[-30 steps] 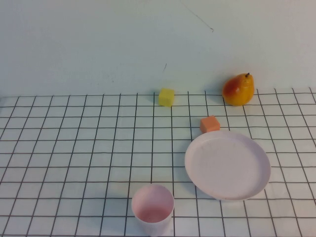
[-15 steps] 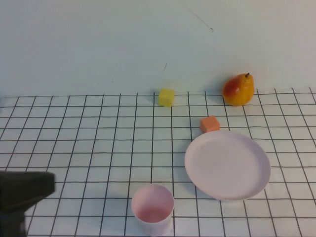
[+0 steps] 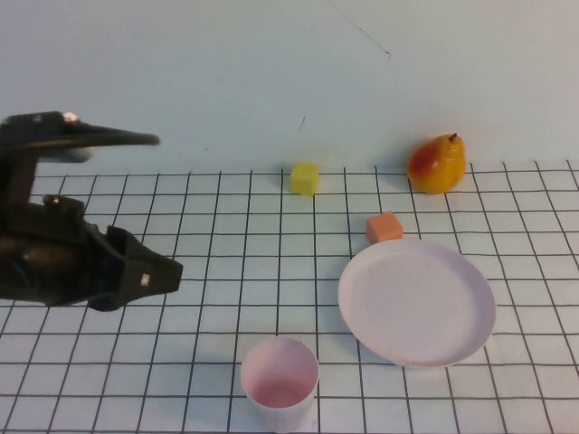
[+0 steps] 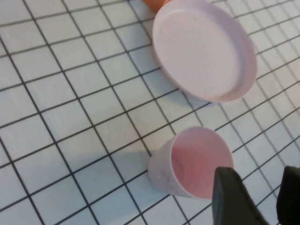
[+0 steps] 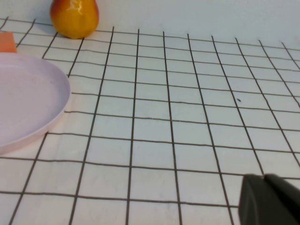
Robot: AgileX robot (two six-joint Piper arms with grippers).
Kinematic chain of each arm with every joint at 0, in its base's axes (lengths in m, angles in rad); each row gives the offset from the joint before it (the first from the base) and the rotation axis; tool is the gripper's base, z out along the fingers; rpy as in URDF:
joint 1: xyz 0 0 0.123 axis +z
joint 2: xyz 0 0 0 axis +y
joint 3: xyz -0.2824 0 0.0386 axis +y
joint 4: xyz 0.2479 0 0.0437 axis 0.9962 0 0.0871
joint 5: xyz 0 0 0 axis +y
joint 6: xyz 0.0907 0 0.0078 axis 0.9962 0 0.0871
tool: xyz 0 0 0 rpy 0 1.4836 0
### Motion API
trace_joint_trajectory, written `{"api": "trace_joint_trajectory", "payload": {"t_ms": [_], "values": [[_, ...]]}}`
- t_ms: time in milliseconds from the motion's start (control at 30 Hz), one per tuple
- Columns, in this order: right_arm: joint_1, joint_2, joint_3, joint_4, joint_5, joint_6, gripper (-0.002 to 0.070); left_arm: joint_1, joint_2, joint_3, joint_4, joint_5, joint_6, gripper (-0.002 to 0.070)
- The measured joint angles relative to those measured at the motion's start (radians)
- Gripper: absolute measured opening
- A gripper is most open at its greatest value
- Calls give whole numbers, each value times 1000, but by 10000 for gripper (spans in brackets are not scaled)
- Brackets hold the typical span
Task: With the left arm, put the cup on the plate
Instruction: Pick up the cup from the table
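The pale pink cup [image 3: 280, 382] stands upright and empty near the table's front edge; the left wrist view shows the cup [image 4: 190, 161] from above. The wide pink plate [image 3: 417, 301] lies empty to its right and a little farther back, with the plate [image 4: 204, 49] also in the left wrist view. My left gripper [image 3: 156, 274] hovers left of the cup, apart from it, and the left gripper [image 4: 260, 201] stands open with nothing between its fingers. My right gripper [image 5: 264, 187] is shut over bare table right of the plate [image 5: 26, 105]; the high view does not show it.
An orange cube [image 3: 384, 227] sits just behind the plate. A yellow cube [image 3: 305, 177] and a pear [image 3: 438, 164] rest at the back by the wall. Gridded white cloth covers the table.
My left arm has come into the high view from the lower left, descending and reaching rightward toward the cup. Cup, plate and the other objects have not moved.
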Motion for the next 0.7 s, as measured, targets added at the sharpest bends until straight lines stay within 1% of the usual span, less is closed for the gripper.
{"api": "trace_joint_trajectory", "payload": {"t_ms": [67,200,233,267,300,400,467,500,567,600,700], "values": [[0,0,0,0,0,0,-2,-57,44,-17,67,-17,-46,211],[0,0,0,0,0,0,-2,-222,116,-29,229,-116,-155,222],[0,0,0,0,0,0,-2,-266,135,-29,271,-139,-180,239],[0,0,0,0,0,0,-2,-306,151,-29,305,-156,-203,265],[0,0,0,0,0,0,-2,-342,172,-29,342,-174,-223,314],[0,0,0,0,0,0,-2,-410,233,-29,412,-229,-264,503],[0,0,0,0,0,0,-2,-432,282,-29,436,-272,-279,575],[0,0,0,0,0,0,-2,-439,309,-29,445,-295,-283,591],[0,0,0,0,0,0,-2,-443,358,-30,464,-333,-286,593],[0,0,0,0,0,0,-2,-443,386,-31,478,-352,-286,582],[0,0,0,0,0,0,-2,-443,462,-35,506,-391,-286,508]]}}
